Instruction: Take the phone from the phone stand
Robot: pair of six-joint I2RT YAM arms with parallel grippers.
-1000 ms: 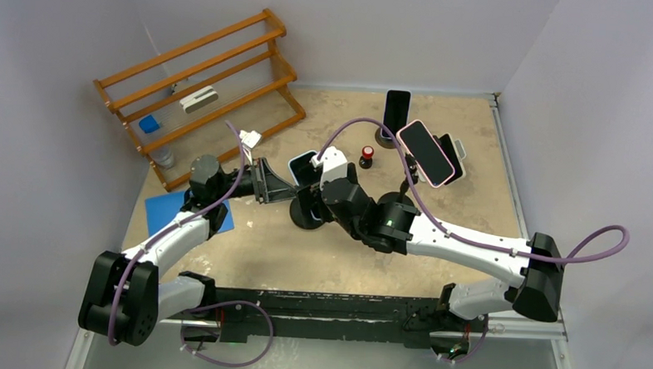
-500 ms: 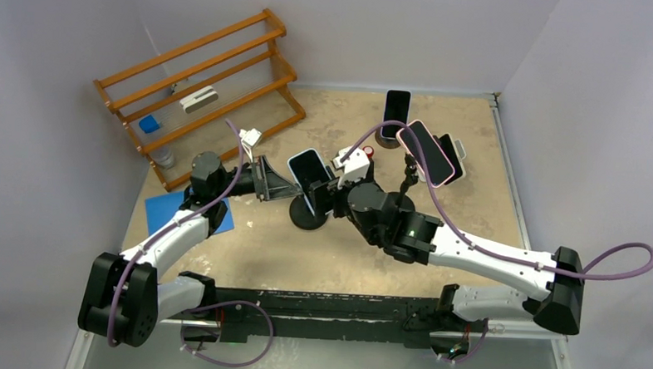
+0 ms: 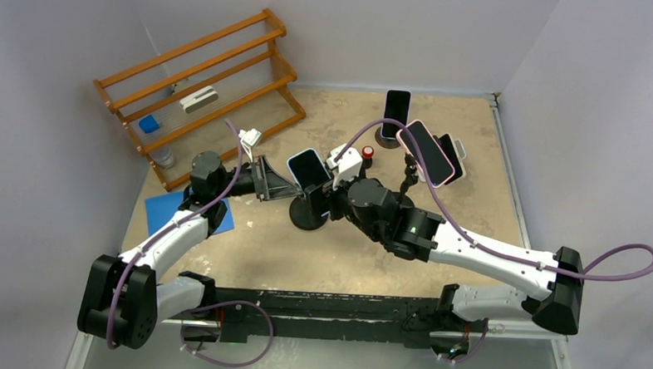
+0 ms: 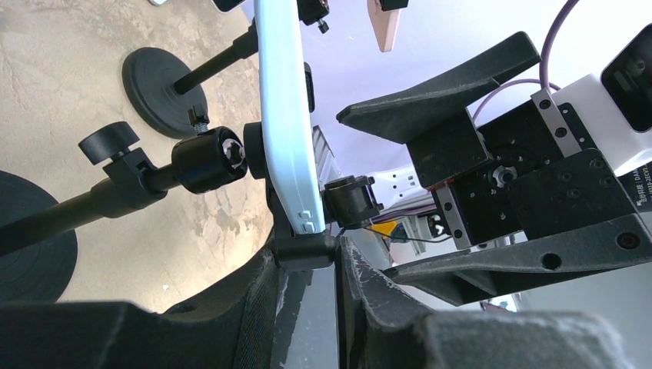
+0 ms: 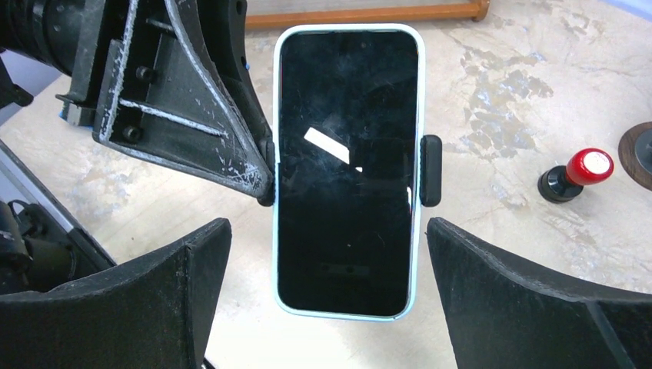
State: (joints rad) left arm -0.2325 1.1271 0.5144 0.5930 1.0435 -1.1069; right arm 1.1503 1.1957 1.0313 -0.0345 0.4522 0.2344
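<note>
A phone (image 3: 310,169) with a light blue case and dark screen sits clamped in a black phone stand (image 3: 308,217) at the table's middle. My left gripper (image 3: 294,190) comes in from the left, shut on the stand's side clamp (image 4: 305,247) just under the phone's edge (image 4: 284,115). My right gripper (image 3: 326,193) faces the screen from the right and stands open. In the right wrist view the phone (image 5: 346,169) fills the middle, its lower end between the wide fingers (image 5: 177,284) of the right gripper (image 5: 329,231), apart from both.
A wooden rack (image 3: 203,88) stands at the back left, with a blue pad (image 3: 168,211) beside the left arm. Behind the stand are a red-capped bottle (image 3: 366,156), a pink-cased phone (image 3: 426,152) and a black phone (image 3: 395,111), both on stands.
My right arm pulled back off the phone toward the right, uncovering its screen, then edged slightly closer again. The left gripper has kept its hold on the stand.
</note>
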